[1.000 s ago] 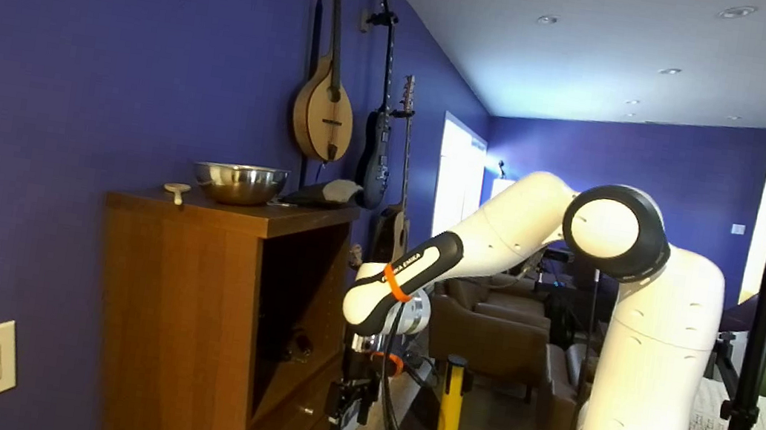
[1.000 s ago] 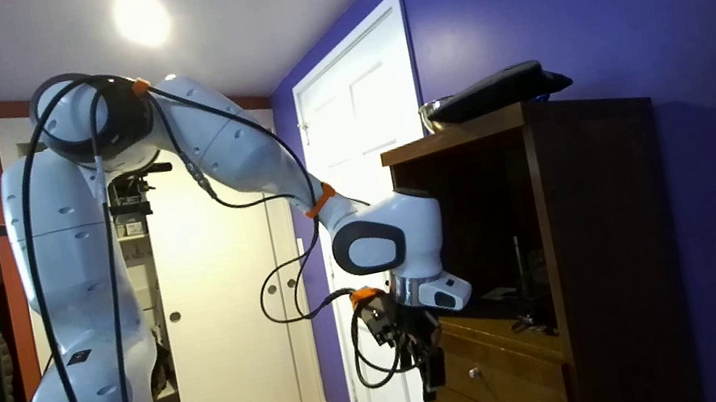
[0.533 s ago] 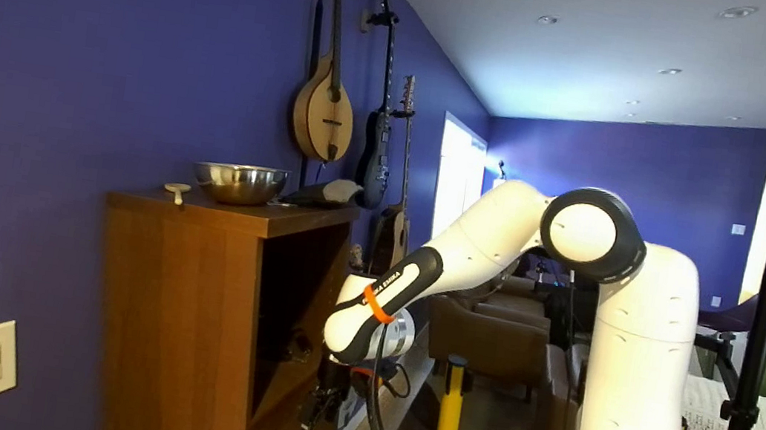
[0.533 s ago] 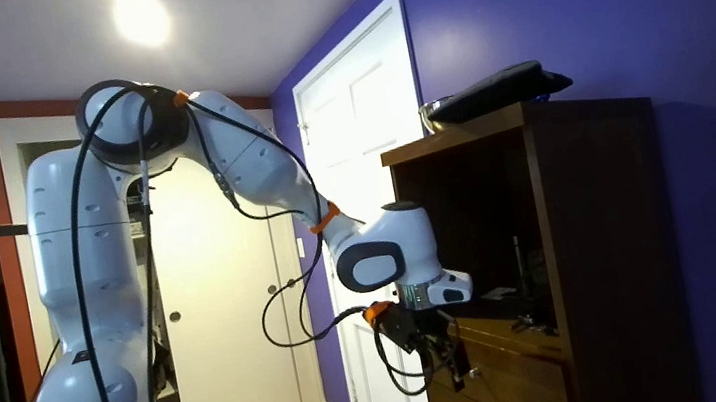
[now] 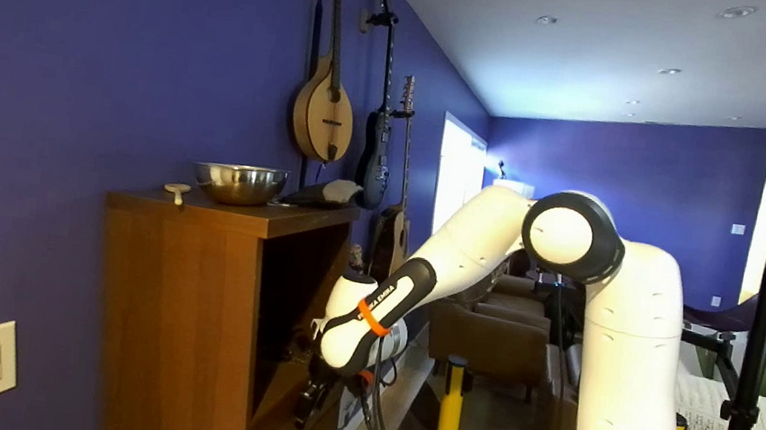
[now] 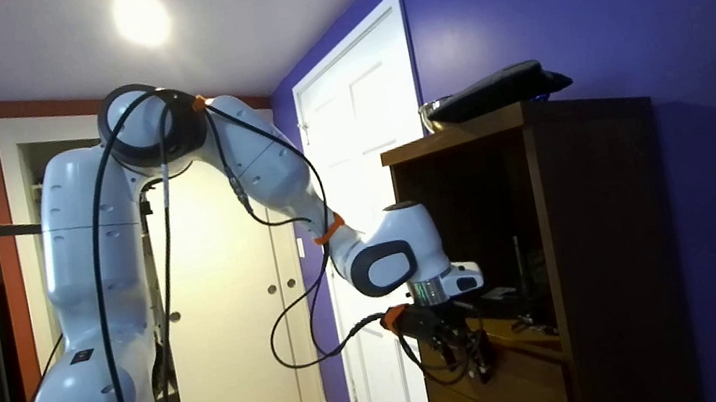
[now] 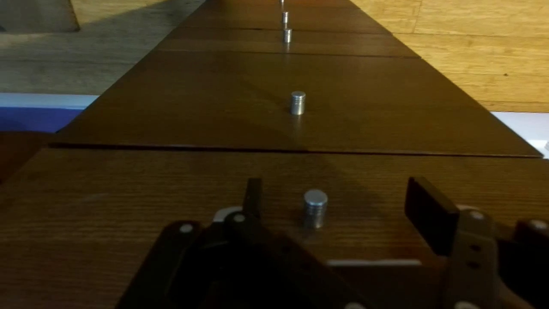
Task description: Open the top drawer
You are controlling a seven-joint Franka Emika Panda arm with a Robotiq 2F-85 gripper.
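Observation:
The top drawer (image 6: 531, 380) is the brown wooden front just below the cabinet's dark niche. It looks shut. In the wrist view its front (image 7: 107, 193) fills the lower part, with a small silver knob (image 7: 315, 209) on it. My gripper (image 7: 339, 204) is open, one finger on each side of the knob. The knob stands nearer the left finger, and neither finger touches it. In both exterior views the gripper (image 5: 306, 408) (image 6: 479, 367) is at the drawer front and hides this knob. Whether the fingertips touch the wood I cannot tell.
More drawer fronts with silver knobs (image 7: 298, 103) run below. The niche (image 6: 471, 218) above holds small dark items. A metal bowl (image 5: 241, 184) and a dark bag (image 6: 497, 92) lie on the cabinet top. A yellow post (image 5: 448, 427) stands near the arm.
The arm has moved toward the cabinet and the gripper has reached the top drawer's front. The hand has tilted so the fingers point more at the drawer. The knob is now covered in the exterior views.

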